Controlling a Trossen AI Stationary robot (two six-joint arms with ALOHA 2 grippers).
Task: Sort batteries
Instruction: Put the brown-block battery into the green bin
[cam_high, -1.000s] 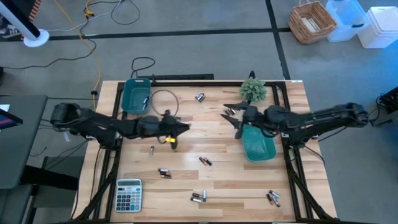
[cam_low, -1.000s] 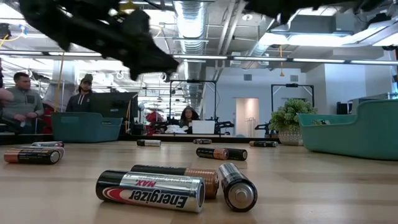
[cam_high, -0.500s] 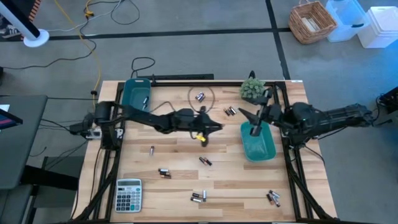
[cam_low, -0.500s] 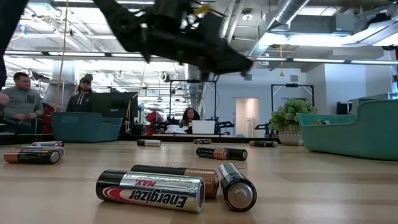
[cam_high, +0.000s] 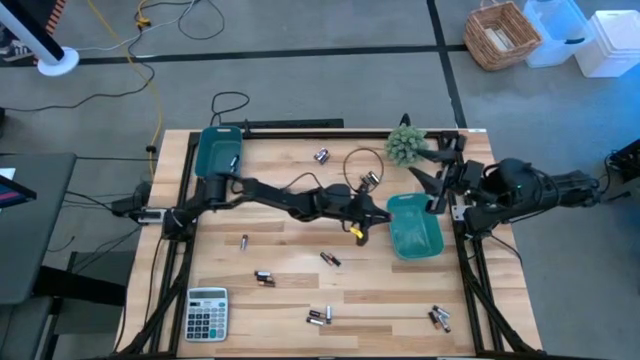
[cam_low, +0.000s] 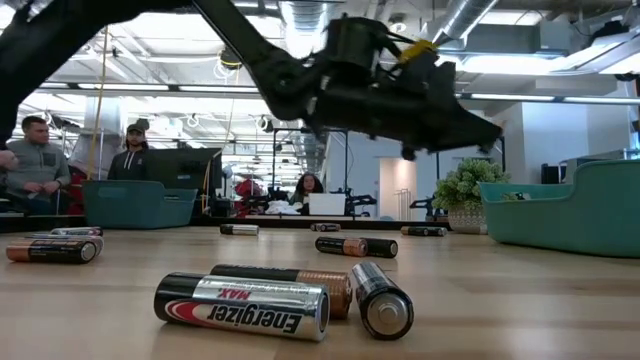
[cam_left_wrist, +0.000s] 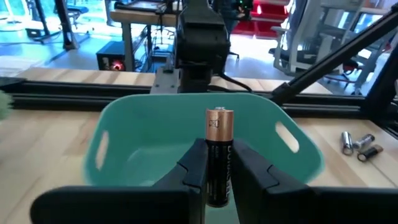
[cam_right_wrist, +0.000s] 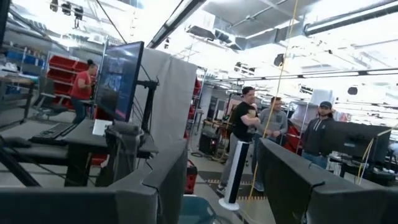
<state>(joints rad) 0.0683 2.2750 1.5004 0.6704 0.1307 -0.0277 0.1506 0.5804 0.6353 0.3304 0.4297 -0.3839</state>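
Left hand (cam_left_wrist: 217, 180), clamped on one battery (cam_left_wrist: 219, 152), has crossed the bench from mid-left to the right-edge bin (cam_high: 415, 225) (drop likely next); right hand (cam_high: 432, 180), fingers apart, has drawn back beside that bin; other batteries (cam_high: 320, 316) lie scattered.

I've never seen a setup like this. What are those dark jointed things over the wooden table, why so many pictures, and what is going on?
They are two robot arms, each ending in a two-finger gripper. One picture looks straight down on the table, one looks level across its top, and two come from cameras on the arms' wrists. Loose batteries lie scattered on the wood, with a grey calculator, a small plant and two teal bins. The left gripper, stretched across the table, is shut on a black and copper battery just in front of the right-hand bin, likely to drop it in. The right gripper waits, open, beside the plant.
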